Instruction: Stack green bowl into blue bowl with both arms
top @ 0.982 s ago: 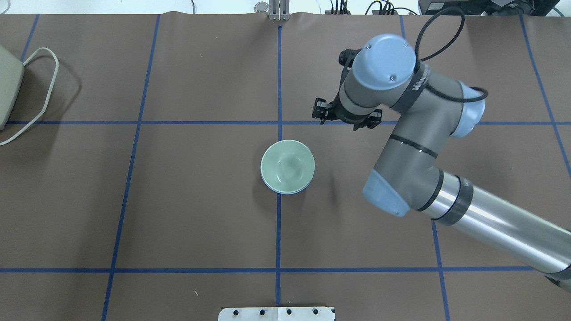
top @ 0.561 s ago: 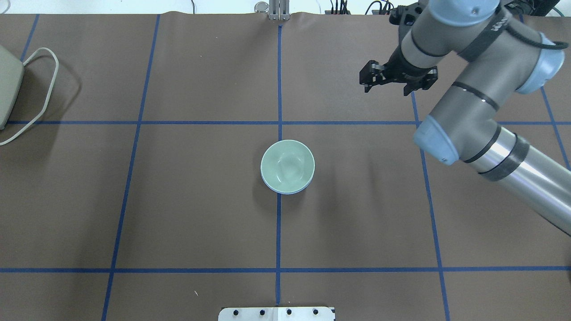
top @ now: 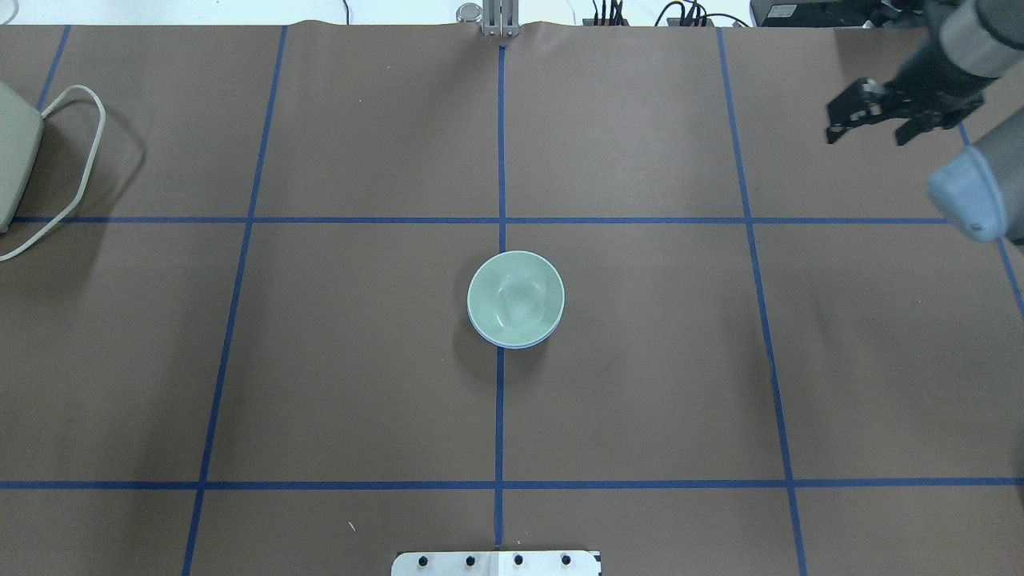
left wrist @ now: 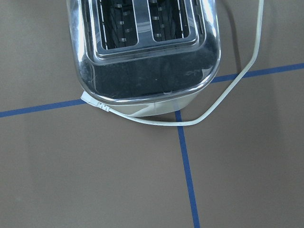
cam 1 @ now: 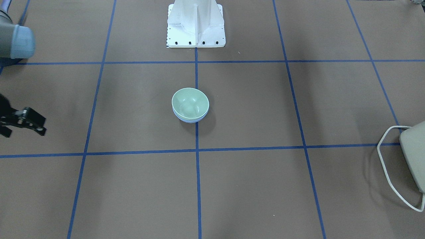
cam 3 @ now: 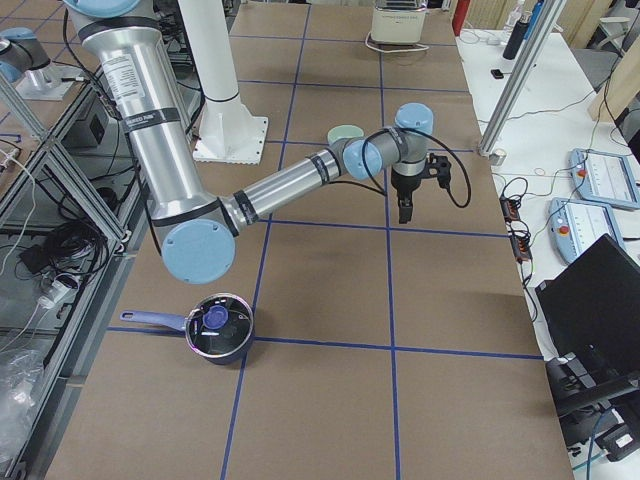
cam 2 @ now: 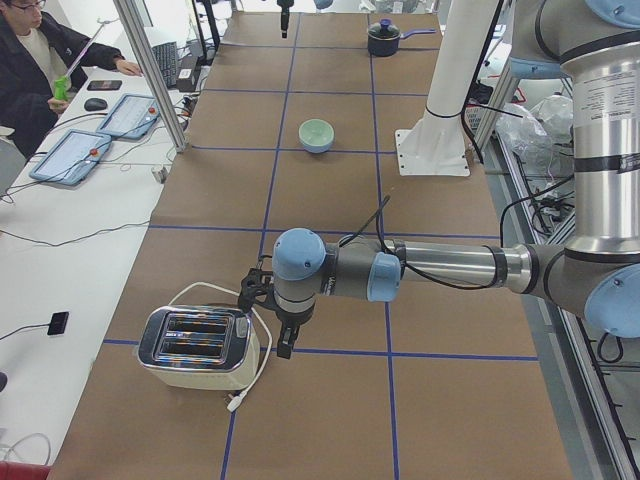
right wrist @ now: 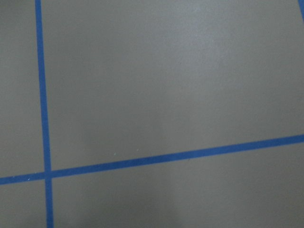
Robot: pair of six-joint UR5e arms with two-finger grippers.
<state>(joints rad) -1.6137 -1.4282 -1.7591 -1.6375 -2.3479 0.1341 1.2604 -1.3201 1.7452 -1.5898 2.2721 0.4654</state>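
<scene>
The green bowl [top: 516,296] sits nested inside the blue bowl [top: 512,345] at the table's centre. Only a thin blue rim shows below it. The front-facing view shows the same stack: green bowl [cam 1: 190,102], blue bowl [cam 1: 191,120]. My right gripper [top: 870,132] is open and empty, raised far to the right of the bowls. It also shows at the left edge of the front-facing view [cam 1: 23,132]. My left gripper [cam 2: 278,335] shows only in the exterior left view, next to the toaster. I cannot tell whether it is open or shut.
A chrome toaster [cam 2: 195,348] with a white cord [left wrist: 223,107] stands at the table's left end. A dark navy pot with a glass lid [cam 3: 220,328] stands at the right end. The white pedestal base [cam 1: 196,23] is in front of the bowls. An operator [cam 2: 40,60] sits at a side desk.
My right arm has swung away from beside the bowls, toward the table's far right corner, with the gripper open throughout. The stacked bowls have not moved.
</scene>
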